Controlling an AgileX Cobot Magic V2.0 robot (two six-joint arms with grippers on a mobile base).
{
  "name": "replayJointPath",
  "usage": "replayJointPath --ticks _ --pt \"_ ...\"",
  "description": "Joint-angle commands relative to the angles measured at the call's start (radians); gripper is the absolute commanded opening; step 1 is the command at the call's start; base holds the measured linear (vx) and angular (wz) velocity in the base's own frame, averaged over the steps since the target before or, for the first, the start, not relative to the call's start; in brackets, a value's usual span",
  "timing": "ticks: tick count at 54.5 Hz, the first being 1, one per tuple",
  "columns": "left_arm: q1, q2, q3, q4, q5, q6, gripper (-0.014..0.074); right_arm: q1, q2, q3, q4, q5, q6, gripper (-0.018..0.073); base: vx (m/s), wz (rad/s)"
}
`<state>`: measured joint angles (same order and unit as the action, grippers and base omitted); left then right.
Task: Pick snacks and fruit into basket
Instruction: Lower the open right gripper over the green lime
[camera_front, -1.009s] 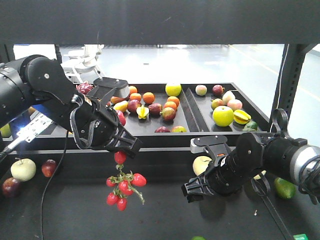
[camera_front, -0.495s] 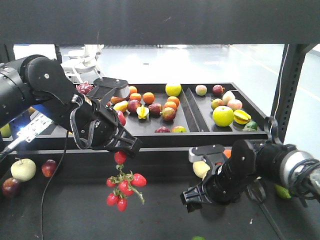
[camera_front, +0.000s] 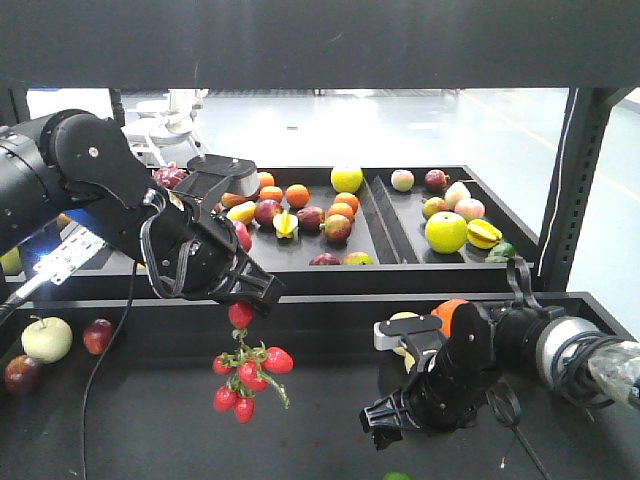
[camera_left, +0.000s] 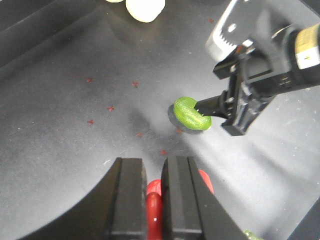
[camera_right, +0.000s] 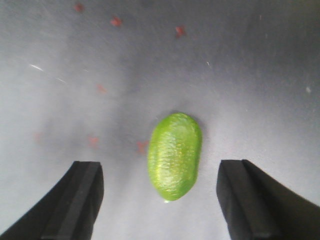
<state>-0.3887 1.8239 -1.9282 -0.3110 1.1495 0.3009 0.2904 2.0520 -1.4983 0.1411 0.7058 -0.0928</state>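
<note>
Over the left half of the black bench (camera_front: 150, 440), the left arm (camera_front: 90, 190) hangs bent at the elbow with its wrist pitched down, and it hasn't budged in the last second. The left gripper (camera_front: 243, 298) is pinched nearly closed on the top berry of the bunch of red fruits (camera_front: 246, 376). That bunch dangles clear of the bench on its green stem, and the wrist view shows red squeezed between the two fingers (camera_left: 180, 200).

Across on the right, the right arm (camera_front: 520, 340) has sunk lower and slid toward the front edge compared with a second ago. That has uncovered a round orange (camera_front: 450, 312) behind it. The right gripper (camera_front: 387, 428) points down at the bench, fingers spread wide, holding nothing.

And there's the green oval fruit (camera_right: 175, 155), lying flat on the bench near its front edge. It sits between those open fingers without touching either, its long axis running along them.
</note>
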Motion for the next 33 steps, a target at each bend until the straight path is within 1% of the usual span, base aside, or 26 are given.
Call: replayJointPath --ticks 1,5,33 --pt "0.000 -0.057 -0.029 -0.025 -0.054 -0.006 -0.0006 -0.005 -0.044 -0.034 -0.027 -0.060 0.023 0.0519 0.00 0.00" --pt "0.000 -0.057 -0.029 -0.025 -0.054 -0.006 -0.0006 -0.005 -0.035 -0.034 -0.044 -0.064 0.039 0.0519 0.00 0.00" --pt "0.000 -0.057 -0.029 -0.025 -0.054 -0.006 -0.0006 -0.005 0.034 -0.035 -0.035 -0.060 0.042 0.0524 0.00 0.00"
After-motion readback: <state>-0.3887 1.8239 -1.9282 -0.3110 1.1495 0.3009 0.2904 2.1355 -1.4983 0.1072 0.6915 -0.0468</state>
